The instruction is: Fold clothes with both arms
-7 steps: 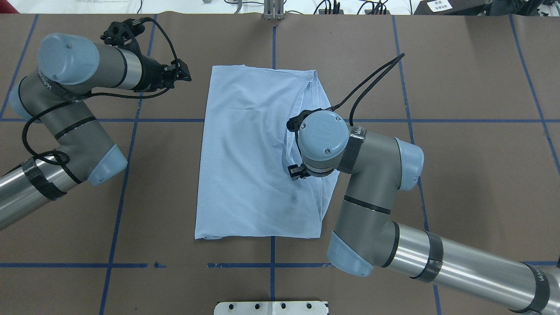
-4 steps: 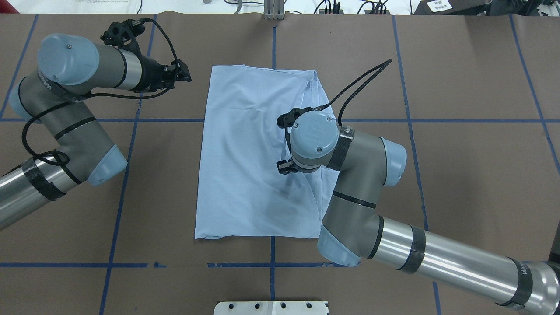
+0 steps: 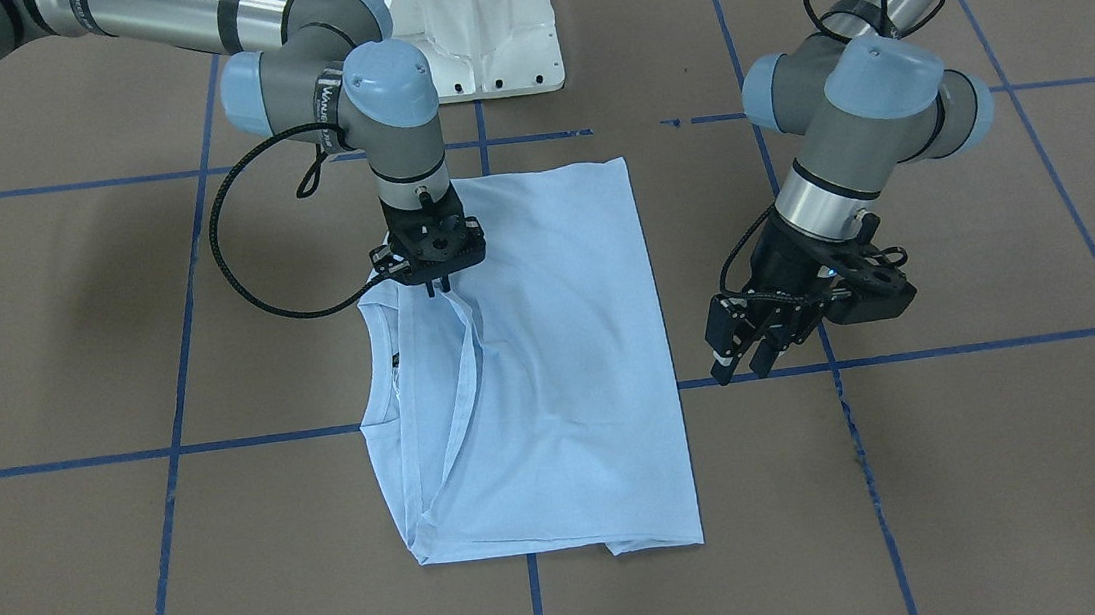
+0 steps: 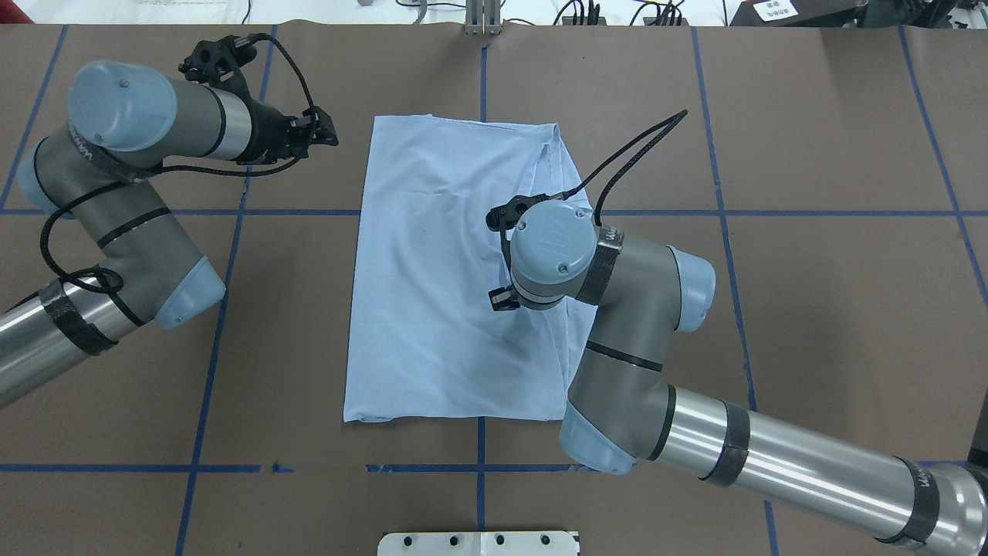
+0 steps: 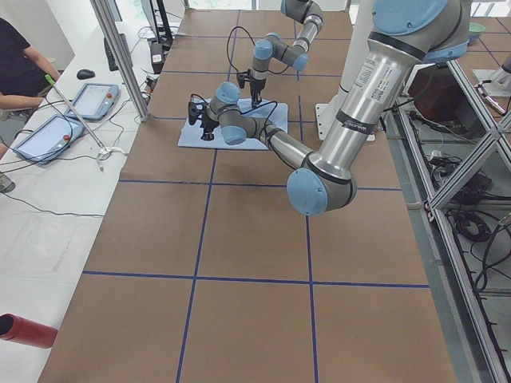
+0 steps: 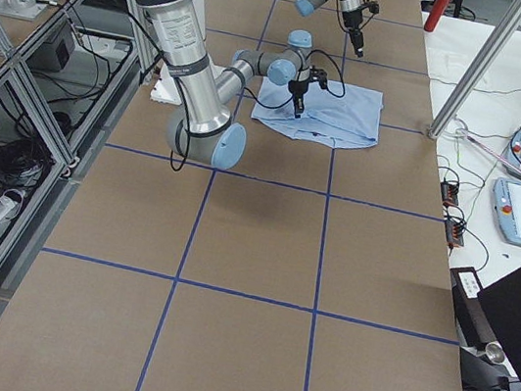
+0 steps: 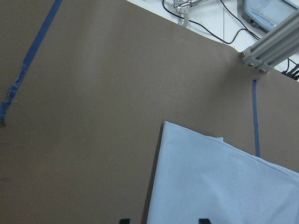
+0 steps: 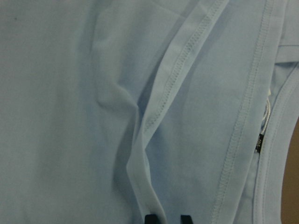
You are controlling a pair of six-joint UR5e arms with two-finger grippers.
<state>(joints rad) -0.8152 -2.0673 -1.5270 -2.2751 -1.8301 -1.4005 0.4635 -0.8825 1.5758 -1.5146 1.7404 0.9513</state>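
The light blue T-shirt [image 4: 432, 270] lies folded lengthwise on the brown table, collar [image 3: 382, 364] on my right side. My right gripper [image 3: 432, 288] points straight down over the shirt's right part and is closing on a stitched hem edge [image 8: 159, 116]. The dark neck label [image 8: 259, 142] shows at the collar. My left gripper [image 4: 328, 131] is open and empty, hovering just off the shirt's far left corner [image 7: 187, 135]; it also shows in the front view [image 3: 739, 364]. The palm print is hidden.
The white pedestal base [image 3: 480, 23] stands at the robot's edge of the table. Blue tape lines [image 4: 231, 212] grid the brown cover. An operator [image 5: 24, 64] and tablets [image 5: 48, 136] are beside the far table side, near an aluminium post [image 5: 120, 56].
My right gripper has moved down to the shirt and is closing on the hem edge. The left arm has barely moved.
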